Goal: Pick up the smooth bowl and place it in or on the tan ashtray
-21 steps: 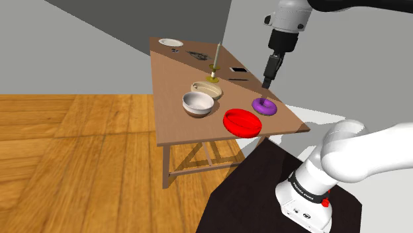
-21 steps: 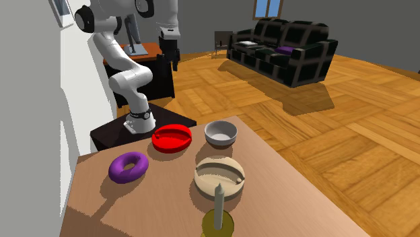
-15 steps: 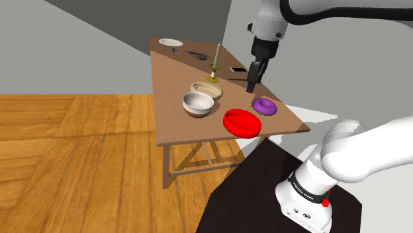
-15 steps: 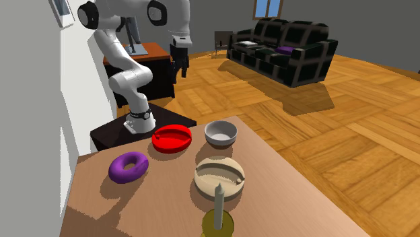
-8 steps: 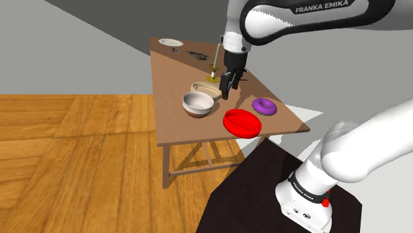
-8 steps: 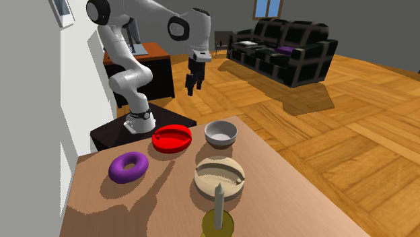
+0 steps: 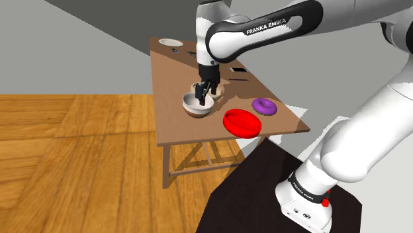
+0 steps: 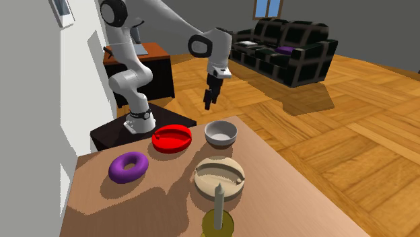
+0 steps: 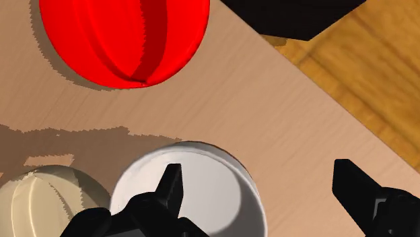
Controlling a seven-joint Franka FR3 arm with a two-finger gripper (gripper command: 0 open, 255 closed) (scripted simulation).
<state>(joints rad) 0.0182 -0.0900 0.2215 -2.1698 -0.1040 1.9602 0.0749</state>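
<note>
On a wooden table [image 8: 269, 192], the black gripper [image 9: 257, 168] hovered wide open (holding nothing) above the pale bowl [image 9: 202, 192]; the tan ashtray [image 9: 40, 195] beside it was partly cut off.

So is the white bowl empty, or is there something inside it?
Empty. The white bowl sits upright on the table, and its inside shows bare, with nothing in it.

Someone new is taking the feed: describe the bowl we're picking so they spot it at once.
Find the wooden table in front of the robot's stand. Near the corner under the open gripper sits the bowl, beside the red dish and the tan ashtray. It alone is plain greyish white, deep and smooth inside.
</note>
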